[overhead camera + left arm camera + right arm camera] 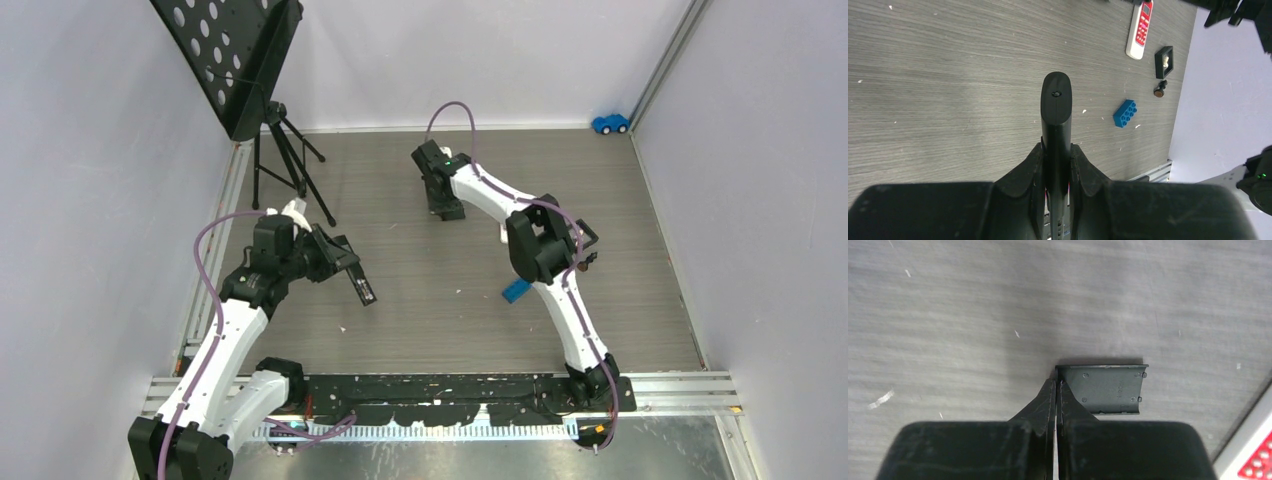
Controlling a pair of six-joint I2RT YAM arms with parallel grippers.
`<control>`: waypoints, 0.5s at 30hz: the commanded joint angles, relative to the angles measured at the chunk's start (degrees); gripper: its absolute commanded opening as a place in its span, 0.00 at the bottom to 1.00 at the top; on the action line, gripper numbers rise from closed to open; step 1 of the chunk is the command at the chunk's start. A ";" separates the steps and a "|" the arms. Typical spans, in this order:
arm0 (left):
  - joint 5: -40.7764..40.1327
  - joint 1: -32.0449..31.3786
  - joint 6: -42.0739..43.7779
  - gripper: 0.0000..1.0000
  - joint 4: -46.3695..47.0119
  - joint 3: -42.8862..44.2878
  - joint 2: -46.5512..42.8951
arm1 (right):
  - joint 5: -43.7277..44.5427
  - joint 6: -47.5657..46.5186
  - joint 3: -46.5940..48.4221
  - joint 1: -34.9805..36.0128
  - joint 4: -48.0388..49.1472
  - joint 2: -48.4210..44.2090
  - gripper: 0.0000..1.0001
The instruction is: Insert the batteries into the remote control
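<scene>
My left gripper [338, 262] [1056, 148] is shut on a black remote control [362, 286] [1056, 97], which sticks out past the fingertips above the table. At the far middle of the table my right gripper [446, 208] [1055, 382] is shut, with nothing visible between its fingers. Its tips rest at the left edge of a dark grey battery cover [1105, 389] lying flat. One tiny knob-like object, dark with an orange-brown end, sits near the right wall. Loose batteries are not in view.
A white-and-red remote [1139, 27] [1255, 465], a small black square frame [1163, 55] and a blue block [515, 291] [1124, 113] lie on the right half. A music stand [232, 60] on a tripod stands at back left, and a blue toy car [610, 123] is at back right.
</scene>
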 commanded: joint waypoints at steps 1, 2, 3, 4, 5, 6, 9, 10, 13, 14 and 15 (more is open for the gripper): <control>1.18 0.24 -1.04 0.00 6.60 1.64 -1.52 | -3.03 5.17 -10.38 -0.54 7.47 -14.27 0.00; 1.33 0.24 -1.75 0.00 8.06 1.39 -1.74 | -4.87 7.11 -13.79 -0.55 10.06 -17.86 0.00; 1.52 0.24 -2.69 0.00 9.89 0.91 -2.05 | -6.60 9.40 -17.40 -0.55 12.94 -21.89 0.00; 1.74 0.24 -3.58 0.00 11.82 0.20 -2.32 | -8.27 12.03 -20.79 -0.55 15.59 -25.58 0.00; 1.96 0.24 -4.70 0.00 13.99 -0.52 -2.58 | -10.19 15.00 -24.29 -0.55 18.61 -29.55 0.00; 2.12 0.23 -6.41 0.00 17.38 -1.24 -2.85 | -12.32 17.84 -28.65 -0.55 21.18 -33.19 0.00; 1.93 0.24 -11.14 0.00 26.60 -4.20 -3.41 | -17.60 28.50 -38.19 -0.53 29.70 -43.38 0.00; 1.63 0.24 -12.98 0.00 29.33 -5.41 -3.33 | -19.13 33.53 -41.57 -0.55 33.02 -46.79 0.00; 0.54 0.24 -18.59 0.00 40.24 -8.49 -2.44 | -21.74 44.48 -50.50 -0.15 43.44 -55.91 0.00; -0.07 0.24 -20.51 0.00 43.52 -9.34 -1.78 | -21.71 47.79 -52.90 0.33 46.80 -58.42 0.00; -0.37 0.24 -22.76 0.00 46.66 -10.18 -1.04 | -21.36 51.94 -54.75 0.96 49.59 -61.41 0.00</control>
